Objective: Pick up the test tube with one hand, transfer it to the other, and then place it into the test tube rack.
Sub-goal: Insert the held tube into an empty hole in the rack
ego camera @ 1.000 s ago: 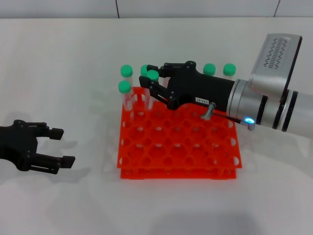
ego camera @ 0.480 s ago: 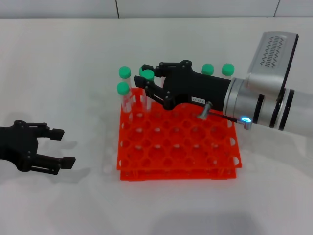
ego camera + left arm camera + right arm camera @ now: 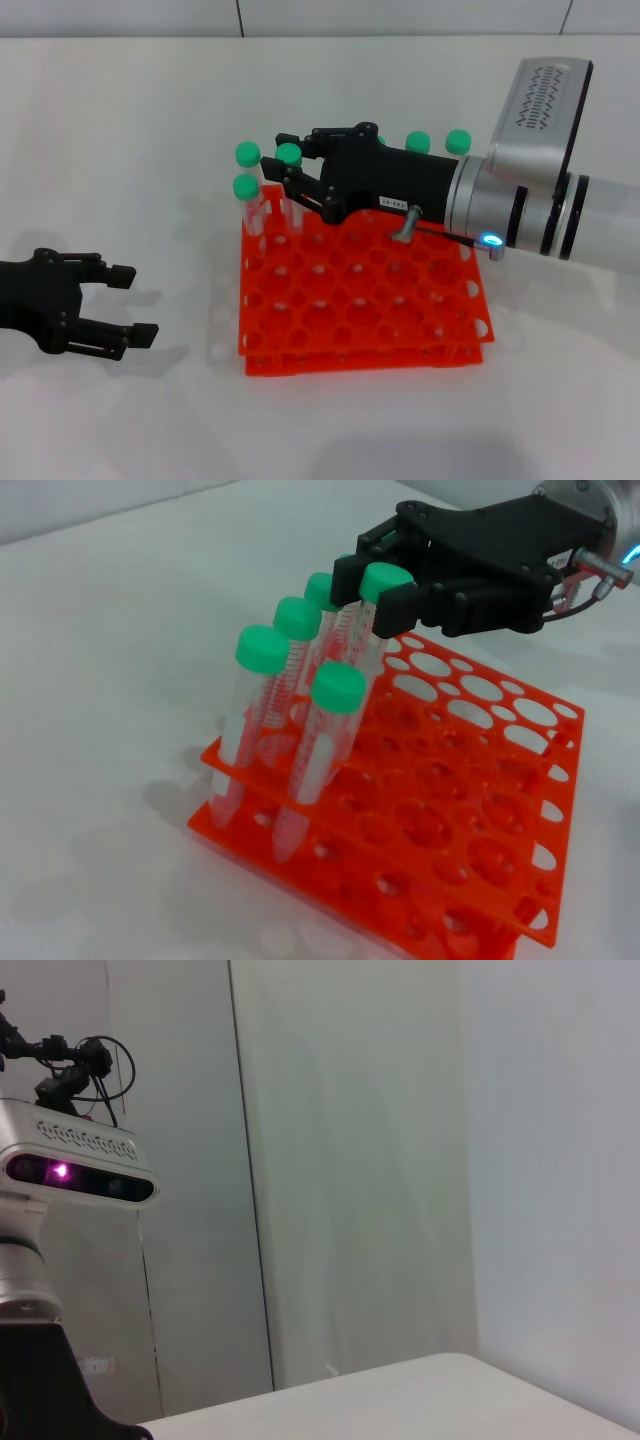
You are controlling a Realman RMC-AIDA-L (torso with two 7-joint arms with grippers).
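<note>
My right gripper, black with a white label, reaches over the back left part of the orange-red test tube rack. It is shut on a green-capped test tube just below the cap. The tube leans, with its lower end down in a rack hole. The left wrist view shows the same grip on the tube above the rack. My left gripper is open and empty, low over the table far left of the rack.
Other green-capped tubes stand in the rack: two at its back left corner and two behind the right gripper's wrist. The rack sits slightly askew on the white table. The right wrist view shows a wall, a camera unit and the edge of the table.
My right gripper has moved left and a little farther back with the tube. The rack and its other tubes have shifted left with it. The left gripper has barely moved.
</note>
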